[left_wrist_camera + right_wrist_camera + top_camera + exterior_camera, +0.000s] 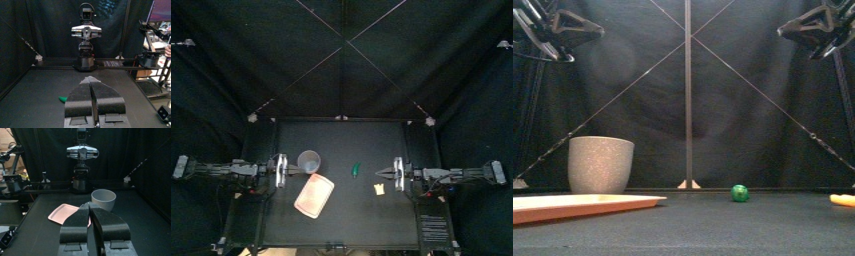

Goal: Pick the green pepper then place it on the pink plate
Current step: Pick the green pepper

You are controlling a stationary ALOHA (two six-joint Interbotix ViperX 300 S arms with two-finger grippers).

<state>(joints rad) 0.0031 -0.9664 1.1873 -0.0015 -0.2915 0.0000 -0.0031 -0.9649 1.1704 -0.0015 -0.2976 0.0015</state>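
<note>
The green pepper (356, 169) lies on the black table near the middle, small and dark green; it is a round green shape (740, 193) in the front view and just shows beside my left jaws (62, 99). The pink plate (315, 195) lies flat at the front left, also seen low in the front view (580, 207) and in the right wrist view (65, 213). My left gripper (283, 170) hovers at the table's left edge, shut and empty (91, 80). My right gripper (398, 175) hovers at the right edge, shut and empty (91, 207). Both are well apart from the pepper.
A tall grey speckled cup (309, 159) stands upright just behind the plate (600, 165). A small yellow toy (381, 187) lies on the table near the right gripper, at the right edge of the front view (843, 200).
</note>
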